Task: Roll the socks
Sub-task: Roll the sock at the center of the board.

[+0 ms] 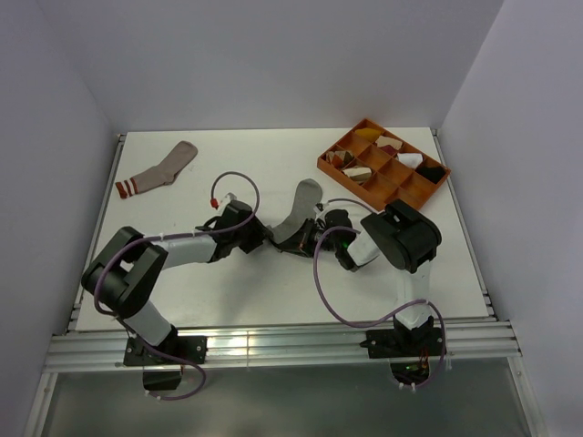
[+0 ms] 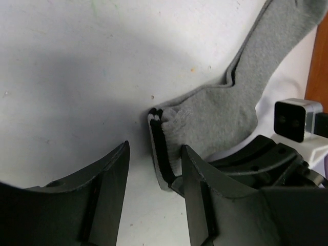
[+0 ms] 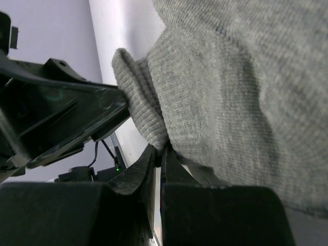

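Your grey sock (image 1: 299, 208) lies on the surface (image 1: 228, 291) near the tray (image 1: 363, 188), just off its left corner. Its toe end points toward the back wall and its cuff end toward the arm bases. The pink sock (image 1: 159, 169) lies flat, well to the left of the tray, with nothing touching it.

Your right jaws are shut tight on a fold of the grey knit at the cuff end, and the wrist view shows the cloth pinched at their tips. Your left jaws stand about half apart and hold nothing. The striped cuff (image 2: 160, 148) stands on edge between them, resting against the finger (image 2: 197, 189) nearer the right arm, while the other finger is clear of it.

This looks like the very start of the roll, so get the first grip right:

- Shift the left jaws sideways until the cuff sits midway between them.
- Go deep enough to catch both layers, not just the striped edge.
- Close gently, since soft knit bunches and slips out of a hard snap.
- Use the right pinch as your anchor and turn the cuff over toward the toe, staying low to the surface.
- Don't pull against the anchor, or the sock will stretch rather than roll.
- The two sets of jaws are almost touching, so make small moves.
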